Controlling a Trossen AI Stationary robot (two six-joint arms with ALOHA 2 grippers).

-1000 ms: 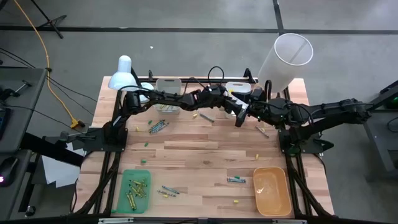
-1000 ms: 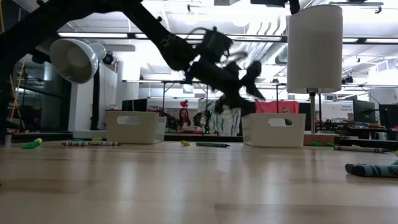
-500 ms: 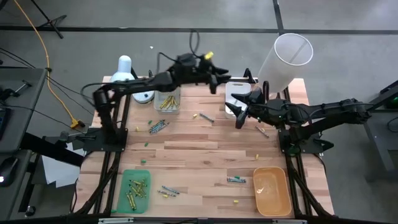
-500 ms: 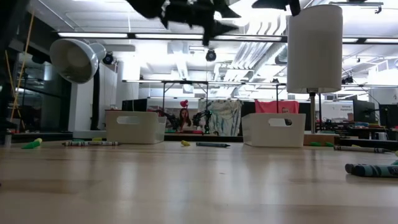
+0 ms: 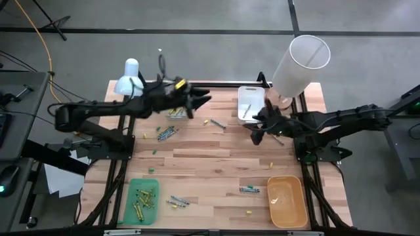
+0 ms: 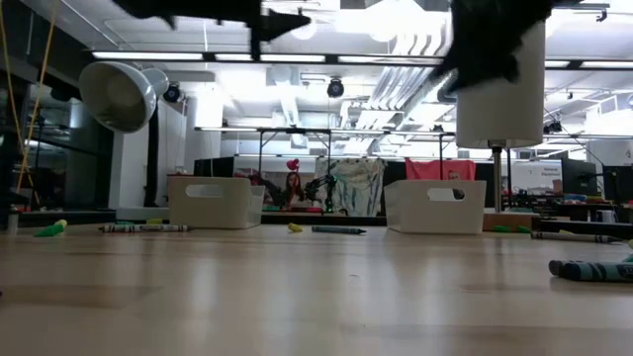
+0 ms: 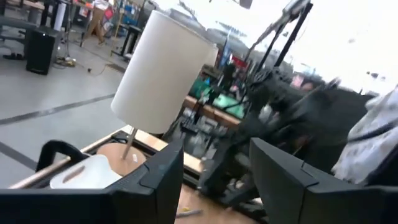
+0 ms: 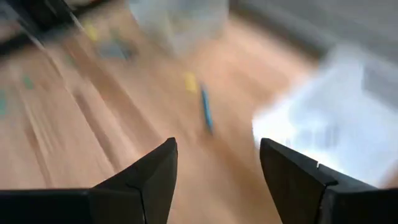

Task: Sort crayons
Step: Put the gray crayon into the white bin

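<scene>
Swung back, left gripper (image 5: 205,99) hovers open above thin crayons (image 5: 165,133).

In the centre of the high view the wooden table (image 5: 216,164) lies mostly bare, an open lane between the green tray (image 5: 143,200) at lower left and the orange tray (image 5: 287,200) at lower right. Along the top edge the way is crowded by the white lamp (image 5: 129,77), the white bin (image 5: 248,103) and the tall white cylinder (image 5: 298,64). Scattered crayons (image 5: 165,133) dot the left and lower middle.
</scene>
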